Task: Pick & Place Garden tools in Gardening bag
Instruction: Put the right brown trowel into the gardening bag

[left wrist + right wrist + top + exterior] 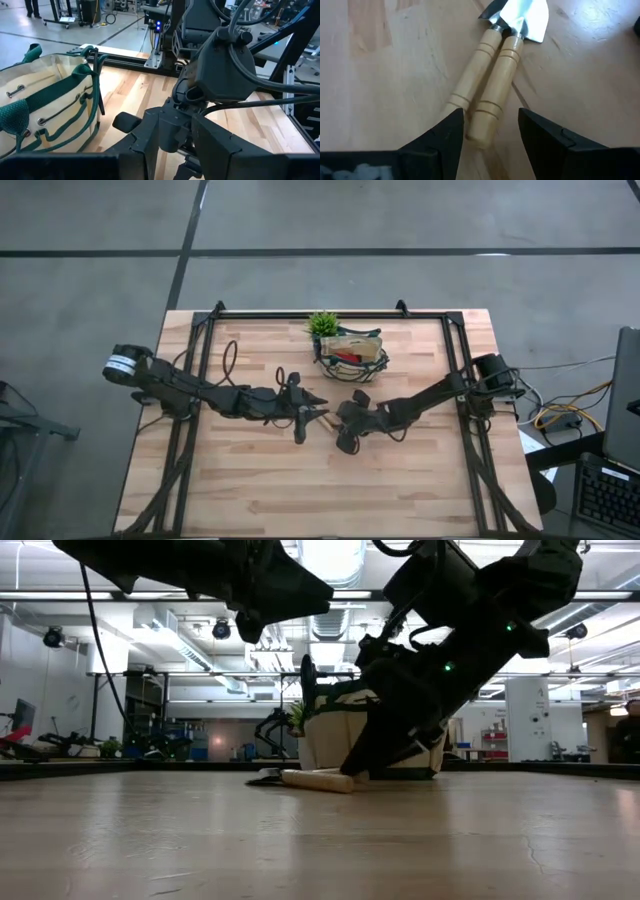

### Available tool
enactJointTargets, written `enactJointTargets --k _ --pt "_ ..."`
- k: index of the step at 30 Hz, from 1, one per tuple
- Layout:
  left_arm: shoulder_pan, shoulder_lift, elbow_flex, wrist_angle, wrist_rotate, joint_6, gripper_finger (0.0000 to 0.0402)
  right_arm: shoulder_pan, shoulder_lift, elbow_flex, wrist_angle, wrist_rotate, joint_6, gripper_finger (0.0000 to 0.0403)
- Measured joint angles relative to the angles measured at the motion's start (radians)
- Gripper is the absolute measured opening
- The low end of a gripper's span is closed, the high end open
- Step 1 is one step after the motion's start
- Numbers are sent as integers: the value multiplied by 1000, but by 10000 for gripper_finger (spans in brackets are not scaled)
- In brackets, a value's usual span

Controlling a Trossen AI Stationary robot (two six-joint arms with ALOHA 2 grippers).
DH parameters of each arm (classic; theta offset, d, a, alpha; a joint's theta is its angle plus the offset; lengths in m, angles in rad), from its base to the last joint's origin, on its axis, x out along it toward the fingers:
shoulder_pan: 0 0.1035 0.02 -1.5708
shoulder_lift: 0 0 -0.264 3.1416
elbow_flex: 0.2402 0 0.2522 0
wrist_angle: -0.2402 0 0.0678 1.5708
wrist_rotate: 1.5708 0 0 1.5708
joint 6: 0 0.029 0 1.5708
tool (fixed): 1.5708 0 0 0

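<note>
Two wooden-handled garden tools (487, 85) lie touching, side by side on the surface (380, 75), near the gardening bag (352, 355). My right gripper (487, 131), part open, straddles both handle ends; clamping now risks pinching both or flicking one away.

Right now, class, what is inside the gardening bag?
Looking down into the gardening bag, a red lump and some pale tool parts show; whatever lies beneath them is covered.

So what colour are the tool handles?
Light wood handles with thin dark rings, clearest in the right wrist view.
</note>
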Motion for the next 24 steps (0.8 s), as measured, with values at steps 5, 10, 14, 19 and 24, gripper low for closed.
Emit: enactJointTargets --k 5,10,14,19,24 --pt "0 2 -4 -1 0 -1 119 -9 0 -1 -6 18 -6 179" --pt "0 2 -5 0 0 -5 119 -13 0 -5 -13 18 -12 162" --pt "0 2 -5 0 0 -5 119 -13 0 -6 -13 15 -37 138" --pt "0 2 -7 3 0 -14 119 -12 -2 -9 -15 -9 -49 100" --pt "0 2 -16 7 1 -78 119 -12 -2 -11 -15 -9 -67 60"
